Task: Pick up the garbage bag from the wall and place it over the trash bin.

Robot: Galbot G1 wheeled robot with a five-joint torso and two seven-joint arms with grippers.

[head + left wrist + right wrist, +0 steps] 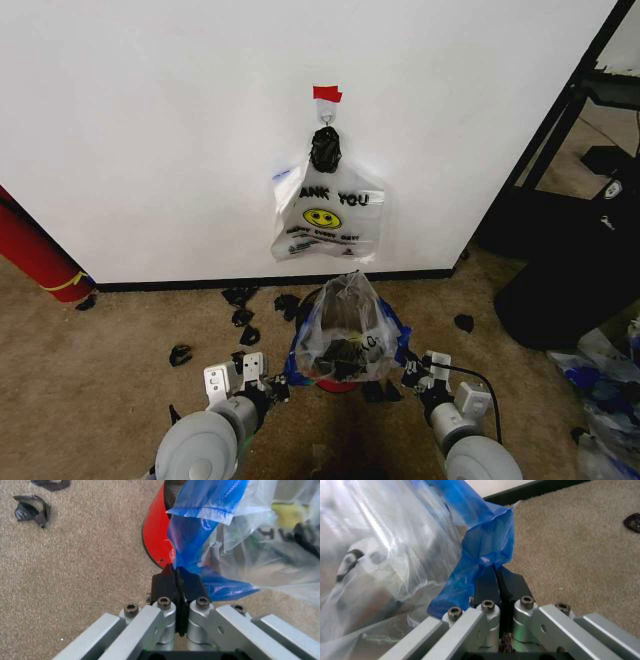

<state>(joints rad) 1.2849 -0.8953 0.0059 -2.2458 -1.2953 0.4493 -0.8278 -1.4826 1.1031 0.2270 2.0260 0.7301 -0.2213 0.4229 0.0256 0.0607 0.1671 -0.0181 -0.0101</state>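
Left pincer (176, 578): fingers pressed together on a blue printed edge of the garbage bag (345, 325), low down beside the red band of the trash bin (155, 536). In the head view this pincer (272, 385) sits just off the bin's left side, near the carpet.

Right pincer (497, 579): likewise pinched shut on a blue strip of the same bag, on the opposite side. In the head view it (412, 372) stands just beside the bin's right flank. The two grips face each other across the bin, which reads as a deliberate spread: holding opposite edges keeps the bag's mouth stretched so the plastic can be drawn down around the rim.

Garbage bag: no longer on the wall (150, 120). It is draped over the bin, clear plastic peaked above the top, blue patches trailing down both sides. Dark contents show through the film. Whether the mouth is seated fully around the rim cannot be told; the plastic is bunched and rises well above it. Judgement: placement is largely accomplished, with seating and release outstanding.

Surroundings: a white smiley bag (325, 215) hangs from the hook (326, 122) under a red tape piece (326, 94), directly behind the bin and apart from it. Black scraps (240, 320) lie scattered on the carpet (120, 330) near the baseboard. None touches either pincer.
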